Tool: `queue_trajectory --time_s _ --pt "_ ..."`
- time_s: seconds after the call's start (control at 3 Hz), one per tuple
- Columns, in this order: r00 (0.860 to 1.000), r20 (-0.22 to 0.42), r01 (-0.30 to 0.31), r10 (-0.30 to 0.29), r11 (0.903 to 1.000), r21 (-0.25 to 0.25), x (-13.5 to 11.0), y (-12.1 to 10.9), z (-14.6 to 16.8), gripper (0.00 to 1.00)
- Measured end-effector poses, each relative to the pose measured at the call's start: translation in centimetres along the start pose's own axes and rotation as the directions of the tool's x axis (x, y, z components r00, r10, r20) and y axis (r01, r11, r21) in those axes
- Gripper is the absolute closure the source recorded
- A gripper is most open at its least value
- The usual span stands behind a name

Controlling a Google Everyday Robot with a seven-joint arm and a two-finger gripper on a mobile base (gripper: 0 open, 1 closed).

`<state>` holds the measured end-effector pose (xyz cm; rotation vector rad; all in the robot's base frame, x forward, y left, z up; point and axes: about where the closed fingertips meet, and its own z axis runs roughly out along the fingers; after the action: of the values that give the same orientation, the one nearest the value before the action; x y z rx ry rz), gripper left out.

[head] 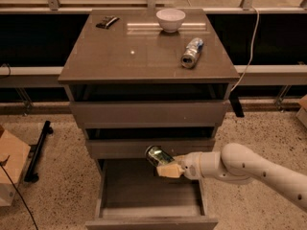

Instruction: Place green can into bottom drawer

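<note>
The green can (158, 155) is tilted, with its silver end facing up and left. My gripper (169, 169) is shut on it and reaches in from the right on a white arm (240, 166). The can hangs above the open bottom drawer (149, 210), near the drawer's back and just in front of the middle drawer (149, 147). The bottom drawer is pulled out and its inside shows nothing in it.
On the cabinet top (120, 56) lie a silver-and-blue can (192, 52) on its side, a white bowl (171, 19) and a small dark object (106, 21). A cardboard box (9, 169) and a black stand (37, 150) are on the floor at left.
</note>
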<state>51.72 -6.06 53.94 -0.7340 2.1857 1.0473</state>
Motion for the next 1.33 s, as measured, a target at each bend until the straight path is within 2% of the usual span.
queue_trajectory --time_s 0.67,1.33 --pt "0.995 -0.002 -0.096 0.096 0.9948 -0.034 4.1 -3.6 3.7 1.00" --pt "0.978 0.003 -0.209 0.209 0.9745 -0.083 8.2 -8.0 7.3 1.00"
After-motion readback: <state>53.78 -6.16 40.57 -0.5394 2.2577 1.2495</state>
